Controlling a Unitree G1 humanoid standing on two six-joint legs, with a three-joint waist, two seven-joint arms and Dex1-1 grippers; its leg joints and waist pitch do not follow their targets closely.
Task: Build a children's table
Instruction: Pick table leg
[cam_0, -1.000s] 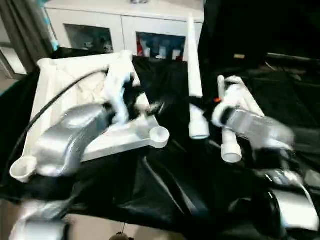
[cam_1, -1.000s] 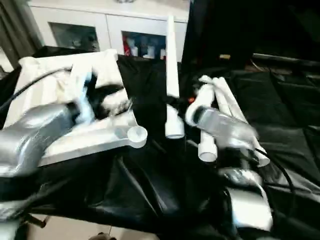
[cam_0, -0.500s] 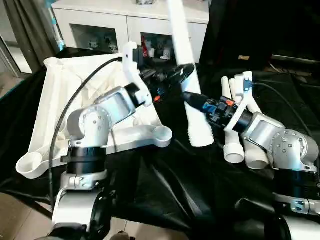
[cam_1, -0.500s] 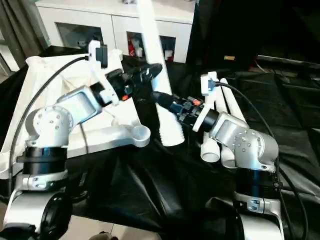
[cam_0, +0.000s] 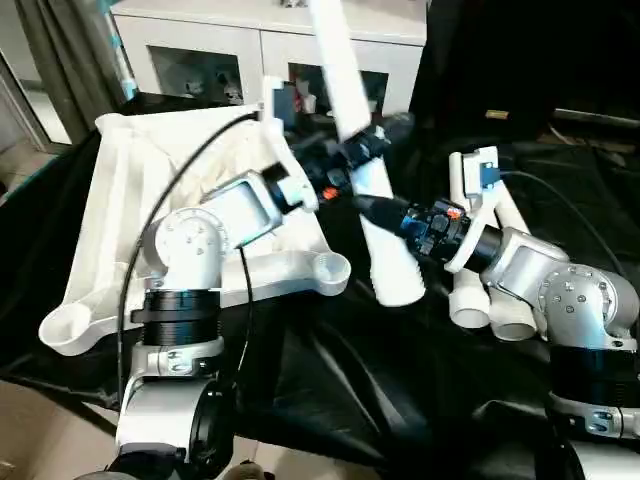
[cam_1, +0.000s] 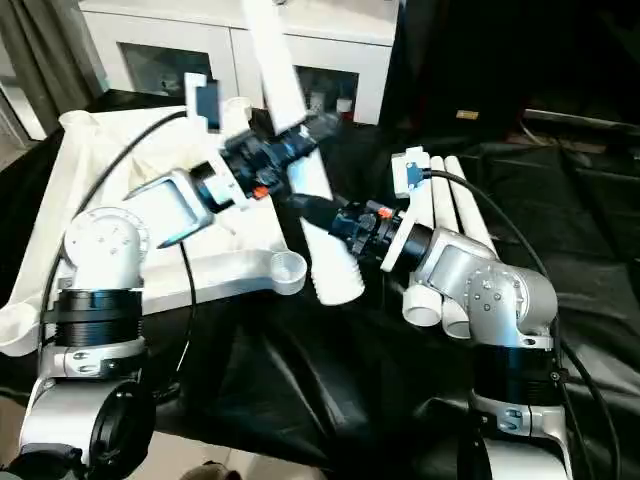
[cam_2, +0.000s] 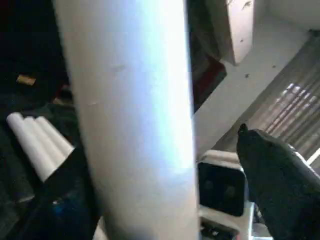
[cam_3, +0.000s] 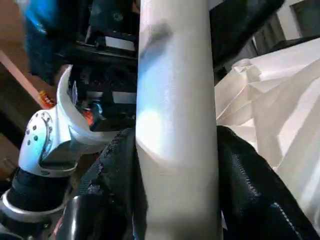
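The white tabletop (cam_0: 115, 200) lies underside up on the left, one round corner socket (cam_0: 330, 268) towards the middle. One long white leg (cam_0: 342, 75) hangs tilted in the air, its ribbed end low over the black cloth. My right gripper (cam_0: 378, 204) is shut on its lower part, with both fingers (cam_3: 245, 180) pressed against the tube (cam_3: 175, 125). A little higher up, my left gripper (cam_0: 372, 142) stands open around the same leg (cam_2: 135, 125), one finger (cam_2: 280, 185) a gap away from it. More legs (cam_1: 455, 205) lie side by side under my right forearm.
A black cloth (cam_0: 340, 380) covers the work surface. A white cabinet (cam_0: 200, 50) with glass fronts stands at the back, and a dark panel (cam_0: 520, 60) rises at the back right. A black cable (cam_0: 150, 230) runs over the tabletop to my left arm.
My left gripper has come off the tabletop and up to the leg. The right gripper has raised the leg, whose top now leans further left. The head camera has also shifted.
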